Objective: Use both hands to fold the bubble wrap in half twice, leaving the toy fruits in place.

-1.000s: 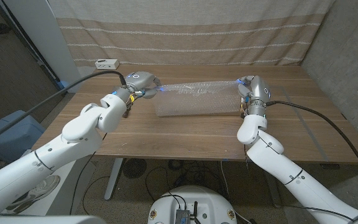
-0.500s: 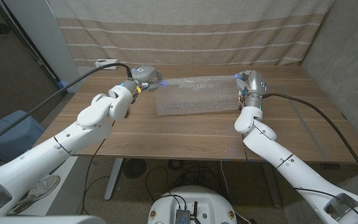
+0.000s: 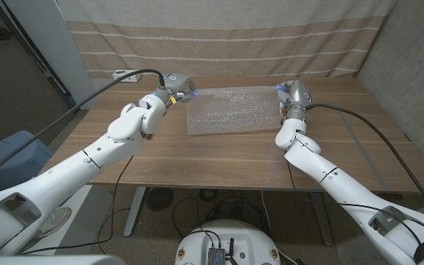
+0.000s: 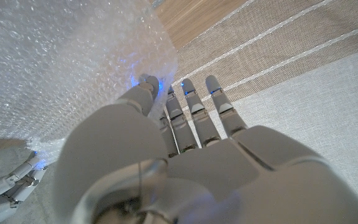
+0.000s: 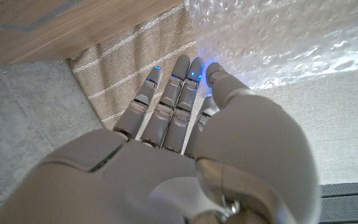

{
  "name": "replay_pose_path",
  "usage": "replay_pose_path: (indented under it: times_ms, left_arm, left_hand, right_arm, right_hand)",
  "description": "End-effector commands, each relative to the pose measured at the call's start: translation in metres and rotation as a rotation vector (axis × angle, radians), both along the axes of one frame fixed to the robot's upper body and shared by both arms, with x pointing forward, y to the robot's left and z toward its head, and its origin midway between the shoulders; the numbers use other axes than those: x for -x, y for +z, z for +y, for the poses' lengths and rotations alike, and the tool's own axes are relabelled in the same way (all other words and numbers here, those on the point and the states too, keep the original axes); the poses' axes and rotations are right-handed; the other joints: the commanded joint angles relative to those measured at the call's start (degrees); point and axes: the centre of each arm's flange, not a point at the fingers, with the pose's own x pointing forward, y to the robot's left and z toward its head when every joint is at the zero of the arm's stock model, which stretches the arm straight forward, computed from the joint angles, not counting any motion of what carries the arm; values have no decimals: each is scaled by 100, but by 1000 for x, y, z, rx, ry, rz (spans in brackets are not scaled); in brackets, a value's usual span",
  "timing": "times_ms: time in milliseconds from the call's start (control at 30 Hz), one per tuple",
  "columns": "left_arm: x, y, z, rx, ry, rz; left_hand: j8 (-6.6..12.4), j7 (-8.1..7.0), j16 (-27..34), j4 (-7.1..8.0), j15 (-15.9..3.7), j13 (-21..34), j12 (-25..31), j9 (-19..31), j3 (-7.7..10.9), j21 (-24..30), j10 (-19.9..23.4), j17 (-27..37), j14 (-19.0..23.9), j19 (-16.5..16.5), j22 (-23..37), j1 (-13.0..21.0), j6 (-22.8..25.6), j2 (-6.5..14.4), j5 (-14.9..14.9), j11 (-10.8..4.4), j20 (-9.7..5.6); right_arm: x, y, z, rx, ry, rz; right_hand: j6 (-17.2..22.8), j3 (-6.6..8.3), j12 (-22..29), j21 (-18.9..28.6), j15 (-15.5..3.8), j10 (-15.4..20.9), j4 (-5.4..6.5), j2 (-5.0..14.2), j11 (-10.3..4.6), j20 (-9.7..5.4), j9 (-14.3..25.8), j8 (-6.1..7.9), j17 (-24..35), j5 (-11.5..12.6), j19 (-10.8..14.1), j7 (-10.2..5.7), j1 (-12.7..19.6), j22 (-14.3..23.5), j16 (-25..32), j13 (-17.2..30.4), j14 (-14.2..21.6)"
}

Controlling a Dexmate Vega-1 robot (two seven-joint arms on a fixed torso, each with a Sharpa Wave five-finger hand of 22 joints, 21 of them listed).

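Left hand (image 3: pixel 177 82) sits at the far left corner of the bubble wrap (image 3: pixel 232 110), and the left wrist view shows its thumb and a finger pinching the sheet's edge while the other fingers (image 4: pixel 191 109) reach straight out past it, apart from one another. Blue lights glow at the fingertips. At the opposite far corner, the right hand (image 3: pixel 291 94) does much the same: in the right wrist view its thumb presses against the wrap's edge with the remaining fingers (image 5: pixel 166 93) extended side by side beyond the sheet. So each hand grips one far corner of the wrap.

From the head view, the bubble wrap lies across the far middle of the wooden worktop (image 3: pixel 234 158) as a wide, clear rectangle, its near edge resting on the wood and its far edge up at the two hands. Whether the sheet is doubled over cannot be told for certain.

A small white box (image 3: pixel 121 74) sits at the worktop's far left corner, well apart from the wrap. Behind the worktop hangs a beige striped curtain (image 3: pixel 219 37).
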Motion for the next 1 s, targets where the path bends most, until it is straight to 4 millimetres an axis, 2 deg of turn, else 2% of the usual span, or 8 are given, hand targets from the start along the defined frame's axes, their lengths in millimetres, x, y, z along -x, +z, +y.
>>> replay_pose_path:
  times_ms: [33,333,667,767,900,967,1000]
  left_arm:
    - [-20,5,-11,-46,55,-6]
    - [-41,1,-14,-62,101,-8]
    - [-55,-5,-24,-71,104,-2]
    - [-58,-6,-27,-87,125,-18]
    - [-62,-8,-28,-97,149,13]
    - [-63,-9,-28,-105,159,19]
    - [-64,-9,-28,-110,170,17]
  left_hand:
    - [28,263,-12,-29,-264,7,-25,28,20,37,15,29,-18,-16,18,-61,355,7,40,-23,-14]
    - [24,258,-18,-35,-276,11,-57,31,24,57,14,26,-18,-18,12,-71,371,3,43,-30,-25]
    - [-11,248,-24,-32,-259,18,-91,33,17,73,5,33,-42,-38,6,-89,311,5,42,-32,-13]
    - [-39,202,-24,-35,-262,23,-102,31,17,78,4,35,-48,-49,4,-90,257,7,42,-27,-12]
    - [-138,113,-30,-29,-267,39,-131,22,6,94,-21,35,-64,-60,-2,-120,55,-7,41,-43,-20]
    - [-285,50,-43,7,-212,53,-199,4,-46,99,-132,49,-133,-113,-11,-205,-227,-38,31,-28,-22]
    - [-347,34,-41,19,-212,58,-231,-4,-63,96,-192,50,-137,-146,-16,-237,-337,-47,28,-27,-6]
  right_arm:
    - [-29,8,6,39,-6,28]
    - [-48,9,11,67,-35,43]
    - [-55,9,17,103,-43,63]
    - [-58,10,18,113,-50,77]
    - [-59,11,19,120,-49,93]
    - [-59,11,20,122,-53,90]
    - [-59,11,20,126,-57,88]
  right_hand:
    - [313,26,-21,-19,-188,-51,-2,15,-21,-3,14,19,36,2,-14,305,-35,24,27,3,-18]
    - [260,8,-56,-20,-185,-90,5,31,-43,-7,10,-18,102,-15,-16,261,-44,26,57,-8,-45]
    - [186,8,-121,-19,-177,-201,21,45,-100,2,5,-65,130,-26,-16,205,-71,28,42,-18,-83]
    - [155,8,-150,-23,-157,-258,20,42,-114,14,3,-84,139,-28,-26,174,-77,29,34,-21,-102]
    - [-67,-13,-294,-42,-86,-553,44,22,-155,46,-9,-201,170,-36,-78,117,-142,32,-15,-29,-221]
    - [-410,-14,-375,-40,-59,-699,46,1,-142,57,-20,-364,180,-30,-78,21,-184,34,-56,-35,-281]
    - [-491,-29,-405,-47,-52,-753,44,-23,-157,65,-22,-404,190,-33,-96,30,-203,34,-61,-36,-298]
